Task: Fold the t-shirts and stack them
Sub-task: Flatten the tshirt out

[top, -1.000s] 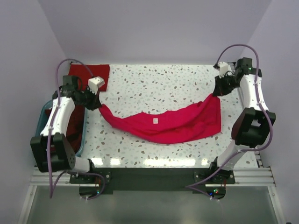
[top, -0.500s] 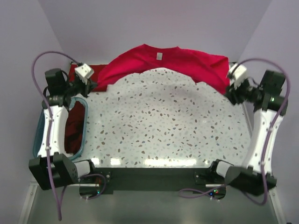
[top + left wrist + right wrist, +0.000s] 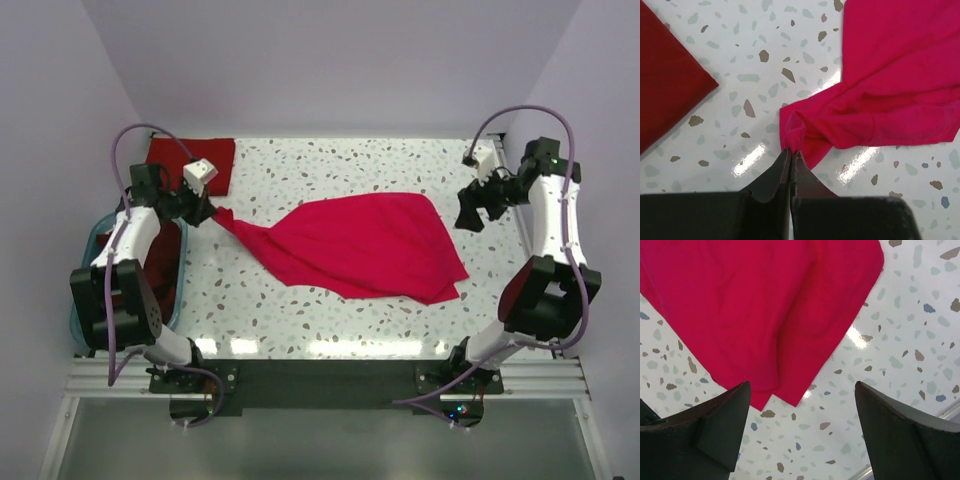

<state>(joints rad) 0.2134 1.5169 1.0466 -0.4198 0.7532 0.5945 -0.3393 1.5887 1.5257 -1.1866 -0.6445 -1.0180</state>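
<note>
A bright crimson-pink t-shirt [image 3: 365, 245] lies spread in the middle of the speckled table, one corner stretched out to the left. That corner [image 3: 795, 132] is pinched in my left gripper [image 3: 205, 212], which is shut on it. My right gripper [image 3: 470, 212] hangs just right of the shirt's far right point; its jaws stand wide open with nothing between them, above bare table beside the shirt's edge [image 3: 790, 390]. A folded darker red t-shirt [image 3: 205, 160] lies flat at the back left corner, its edge [image 3: 670, 80] showing in the left wrist view.
A translucent blue tub [image 3: 92, 240] stands at the left table edge under my left arm, with dark red cloth [image 3: 165, 270] inside. Lilac walls close in the table on the left, back and right.
The shirt, held high at the back by both grippers half a second ago, has come down onto the table. My right gripper has opened and let go of its corner.
</note>
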